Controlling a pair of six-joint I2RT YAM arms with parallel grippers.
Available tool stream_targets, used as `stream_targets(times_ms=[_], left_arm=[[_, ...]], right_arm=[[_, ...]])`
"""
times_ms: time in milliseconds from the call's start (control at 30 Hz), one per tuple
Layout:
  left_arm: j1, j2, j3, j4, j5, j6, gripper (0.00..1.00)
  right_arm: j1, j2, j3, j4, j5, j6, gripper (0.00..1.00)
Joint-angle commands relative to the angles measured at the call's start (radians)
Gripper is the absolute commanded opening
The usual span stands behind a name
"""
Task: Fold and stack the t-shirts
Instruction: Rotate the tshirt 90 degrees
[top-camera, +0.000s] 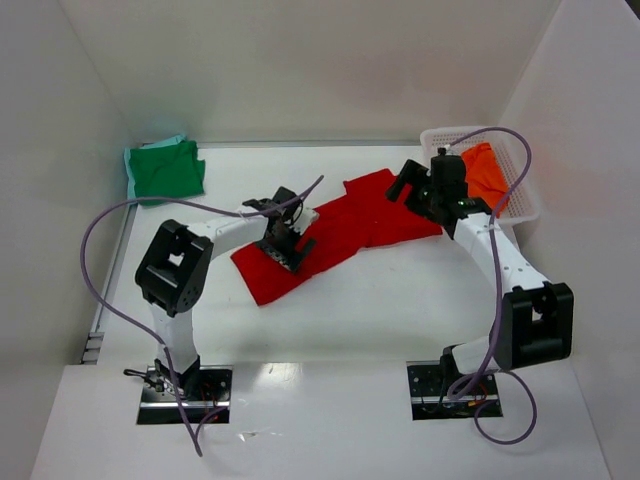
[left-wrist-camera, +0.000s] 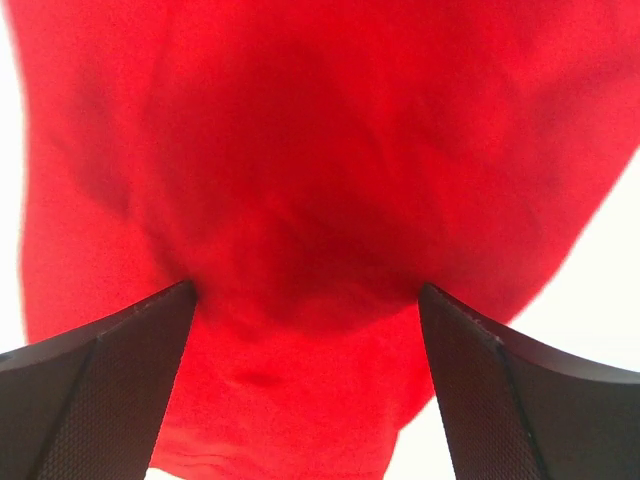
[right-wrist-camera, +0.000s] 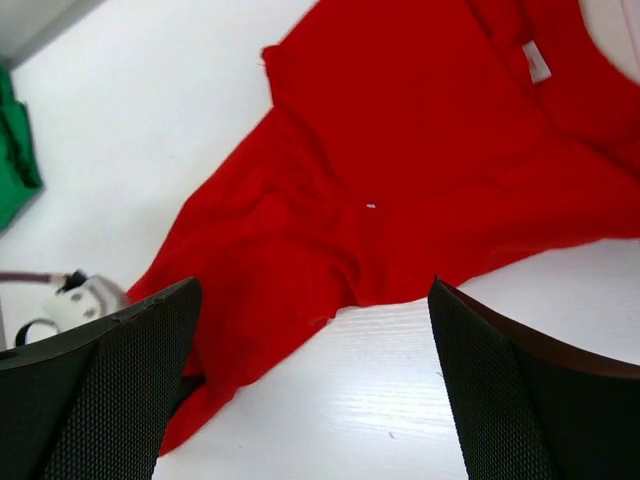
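The left gripper (left-wrist-camera: 305, 290) is wide open and holds nothing. The red shirt (left-wrist-camera: 320, 150) is right under its fingers and fills the gap between them. The right gripper (right-wrist-camera: 315, 285) is wide open too and empty, up above the shirt's other end.

If the left fingers shut here, they may pinch a bump in the middle, not an edge. Then the fold could come out crooked.

The orange shirt (top-camera: 487, 170) sits in the basket (top-camera: 525, 200), to the right of the right fingers. The green shirt (top-camera: 165, 170) is far from both.

White table (top-camera: 380, 300), plain white walls (top-camera: 300, 60)
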Motion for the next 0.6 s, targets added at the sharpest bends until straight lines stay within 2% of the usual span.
stream_targets(times_ms=[0, 300, 433, 567], left_arm=[[-0.04, -0.104, -0.116, -0.062, 0.117, -0.174, 1.0], [-0.141, -0.25, -0.245, -0.06, 0.266, -0.294, 1.0], [-0.199, -0.253, -0.249, -0.019, 0.314, -0.335, 1.0], [-0.24, -0.244, -0.253, 0.03, 0.303, -0.371, 1.0]], right_arm=[[-0.007, 0.046, 0.041, -0.041, 0.009, -0.001, 0.99], [0.046, 0.217, 0.09, 0.01, 0.037, 0.02, 0.99], [0.064, 0.328, 0.154, 0.028, 0.047, 0.029, 0.99], [0.081, 0.411, 0.195, 0.043, 0.088, 0.025, 0.99]])
